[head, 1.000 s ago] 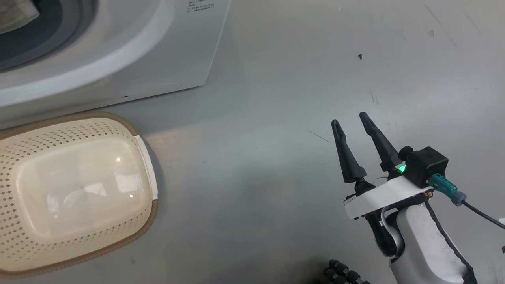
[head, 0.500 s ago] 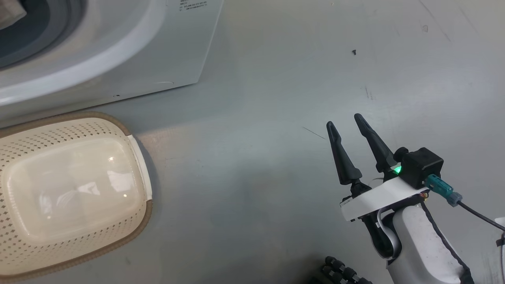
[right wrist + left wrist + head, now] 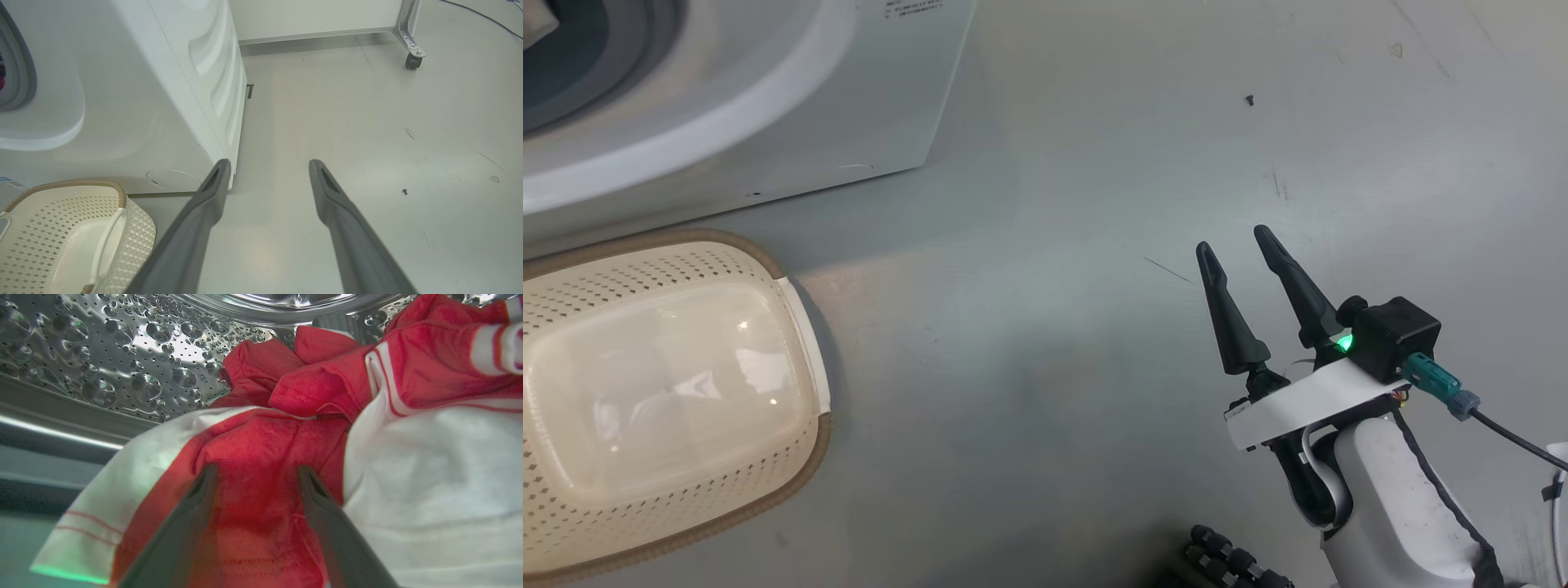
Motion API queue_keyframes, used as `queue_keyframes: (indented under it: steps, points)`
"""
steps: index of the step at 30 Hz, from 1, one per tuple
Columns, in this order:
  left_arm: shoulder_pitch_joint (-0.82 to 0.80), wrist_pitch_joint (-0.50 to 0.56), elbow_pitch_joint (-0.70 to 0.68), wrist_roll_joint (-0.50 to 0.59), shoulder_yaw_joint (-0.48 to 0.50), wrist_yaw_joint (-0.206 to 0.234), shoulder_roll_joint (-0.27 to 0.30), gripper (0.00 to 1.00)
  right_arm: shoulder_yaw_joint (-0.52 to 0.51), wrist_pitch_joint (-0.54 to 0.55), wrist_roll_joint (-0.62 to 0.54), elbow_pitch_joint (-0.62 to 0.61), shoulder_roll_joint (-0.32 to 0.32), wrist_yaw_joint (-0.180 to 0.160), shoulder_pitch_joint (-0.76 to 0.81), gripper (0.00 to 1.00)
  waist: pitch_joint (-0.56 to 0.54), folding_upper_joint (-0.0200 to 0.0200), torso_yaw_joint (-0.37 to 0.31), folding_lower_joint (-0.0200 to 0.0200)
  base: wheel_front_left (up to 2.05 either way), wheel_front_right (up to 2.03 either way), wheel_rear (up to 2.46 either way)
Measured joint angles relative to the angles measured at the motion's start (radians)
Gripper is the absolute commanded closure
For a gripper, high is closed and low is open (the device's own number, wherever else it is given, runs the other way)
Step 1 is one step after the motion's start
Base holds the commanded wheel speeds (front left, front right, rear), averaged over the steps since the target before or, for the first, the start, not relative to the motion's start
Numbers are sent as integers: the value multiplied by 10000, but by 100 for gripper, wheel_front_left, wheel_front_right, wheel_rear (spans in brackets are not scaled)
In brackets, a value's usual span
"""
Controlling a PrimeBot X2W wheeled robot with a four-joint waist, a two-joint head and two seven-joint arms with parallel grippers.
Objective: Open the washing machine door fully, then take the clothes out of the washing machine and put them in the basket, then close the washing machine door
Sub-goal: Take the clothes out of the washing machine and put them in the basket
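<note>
1. Left hand (image 3: 257, 468): fingers spread wide, reaching into the steel drum (image 3: 122, 355) of the washing machine (image 3: 849, 98). Nothing clamped.
2. Clothes (image 3: 318, 384): red fabric with white striped trim and a whitish piece, heaped in the drum. They lie directly ahead of the left hand's fingertips and between them. Contact cannot be judged.
3. Right hand (image 3: 1233, 239): fingers wide apart, empty, held above bare floor (image 3: 1054, 343).
4. Washing machine cabinet: ahead and left of the right hand, well apart.
5. Basket (image 3: 796, 474): cream, perforated, brown rim. It sits on the floor at the machine's foot, far left of the right hand.
</note>
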Motion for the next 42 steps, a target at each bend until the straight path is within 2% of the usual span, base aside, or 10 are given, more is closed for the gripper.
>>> queue_keyframes:
  steps: [20, 21, 22, 23, 24, 42]
  points:
    - [-746, -4, 667, -2, 82, 33, -65, 0, -40, 0, 0, -8, 6, 0, -49, 0, 139, 0, 12, 0, 0, 0, 0]
    - [-762, 13, 731, -2, 88, 33, -82, 36, -44, 0, 0, -8, 6, 0, -49, 0, 139, 0, 23, 0, 0, 0, 0]
    - [-794, 44, 798, -4, 90, 35, -96, 36, -42, 0, -2, -8, 6, 0, -50, 0, 138, 0, 32, 0, 0, 0, 0]
    - [-825, 73, 836, -6, 90, 35, -107, 75, -42, 0, -2, -8, 6, 0, -52, 0, 135, 0, 41, 0, 0, 0, 0]
    - [-842, 81, 863, -6, 90, 35, -123, 100, -42, 0, -2, -8, 6, 0, -55, 0, 131, 0, 49, 0, 0, 0, 0]
    - [-843, -291, 1523, -251, 123, 44, -439, 100, -130, 0, -10, 4, 4, 0, -168, 0, -134, 0, 272, 0, 0, 0, 0]
